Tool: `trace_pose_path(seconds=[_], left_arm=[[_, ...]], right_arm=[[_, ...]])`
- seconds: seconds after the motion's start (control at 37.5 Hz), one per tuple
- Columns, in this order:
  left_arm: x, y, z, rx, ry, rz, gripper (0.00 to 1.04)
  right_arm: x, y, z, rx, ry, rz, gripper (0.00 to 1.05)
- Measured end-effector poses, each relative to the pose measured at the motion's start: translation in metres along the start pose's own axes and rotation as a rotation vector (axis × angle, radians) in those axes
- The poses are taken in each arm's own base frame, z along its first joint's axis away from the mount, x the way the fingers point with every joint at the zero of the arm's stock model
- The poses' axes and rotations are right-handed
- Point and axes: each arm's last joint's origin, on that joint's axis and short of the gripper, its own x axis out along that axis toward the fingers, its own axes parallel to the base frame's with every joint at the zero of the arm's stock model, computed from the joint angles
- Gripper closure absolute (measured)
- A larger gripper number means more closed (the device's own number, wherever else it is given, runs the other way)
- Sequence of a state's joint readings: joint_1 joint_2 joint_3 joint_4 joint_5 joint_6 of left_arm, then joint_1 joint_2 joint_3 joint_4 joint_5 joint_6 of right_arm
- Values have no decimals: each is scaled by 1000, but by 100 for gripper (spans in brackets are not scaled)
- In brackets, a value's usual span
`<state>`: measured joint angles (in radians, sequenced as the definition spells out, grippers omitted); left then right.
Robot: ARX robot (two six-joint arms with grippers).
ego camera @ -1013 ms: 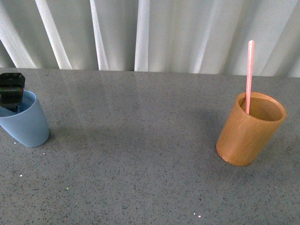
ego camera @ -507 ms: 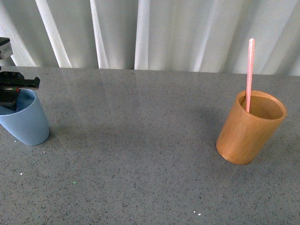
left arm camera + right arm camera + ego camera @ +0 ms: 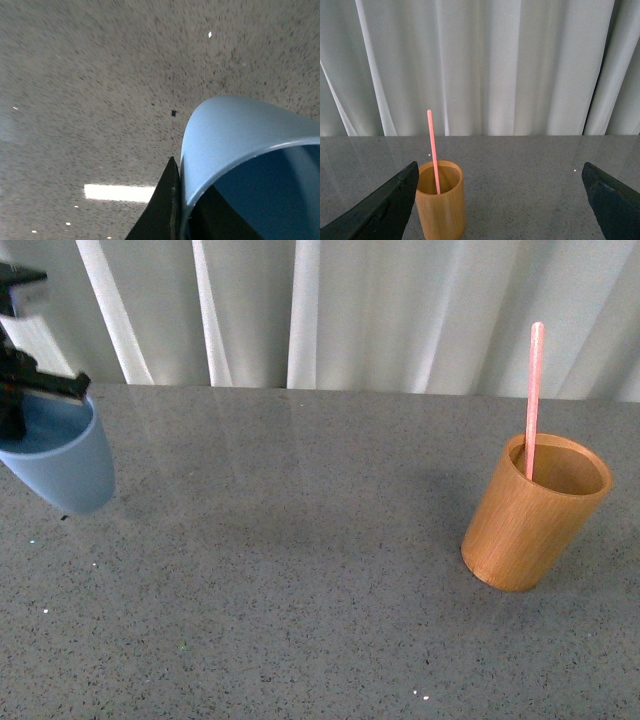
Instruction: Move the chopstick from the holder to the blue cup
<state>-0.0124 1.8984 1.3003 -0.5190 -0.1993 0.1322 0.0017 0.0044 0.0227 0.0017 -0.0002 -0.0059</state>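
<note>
One chopstick [image 3: 533,400], far across from the left pincer [image 3: 22,405] and just ahead of the right pincer [image 3: 499,167], nearer one of its two fingers [image 3: 380,210]. One holder [image 3: 530,530], around that single stick. One blue cup [image 3: 65,465], clamped at the rim by the left pincer. Two pincers in total. One grey table [image 3: 300,570] beneath both. One white curtain [image 3: 350,310] beyond them.

even soft daylight, blurred wrist view
</note>
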Motion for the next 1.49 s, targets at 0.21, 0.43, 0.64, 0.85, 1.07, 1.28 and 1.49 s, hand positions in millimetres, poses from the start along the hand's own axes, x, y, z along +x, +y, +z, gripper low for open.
trace_pose_path(seconds=[0.21, 0.43, 0.64, 0.85, 1.07, 1.28, 1.49], left_arm=[[-54, -3, 29, 59, -120, 4, 101], [-74, -74, 20, 204, -166, -136, 101], [-57, -143, -11, 320, -106, -233, 101], [-47, -160, -16, 312, -88, -254, 101], [-33, -171, -19, 291, -76, -261, 101], [-14, -179, -24, 282, -43, -259, 101], [-9, -183, -26, 287, -30, -267, 101]], right_arm=[[0, 0, 0, 0, 0, 1, 10], [0, 0, 0, 0, 0, 0, 10], [0, 0, 0, 0, 0, 0, 10], [0, 0, 0, 0, 0, 0, 10], [0, 0, 0, 0, 0, 0, 10], [0, 0, 0, 0, 0, 0, 10], [0, 0, 0, 0, 0, 0, 10]])
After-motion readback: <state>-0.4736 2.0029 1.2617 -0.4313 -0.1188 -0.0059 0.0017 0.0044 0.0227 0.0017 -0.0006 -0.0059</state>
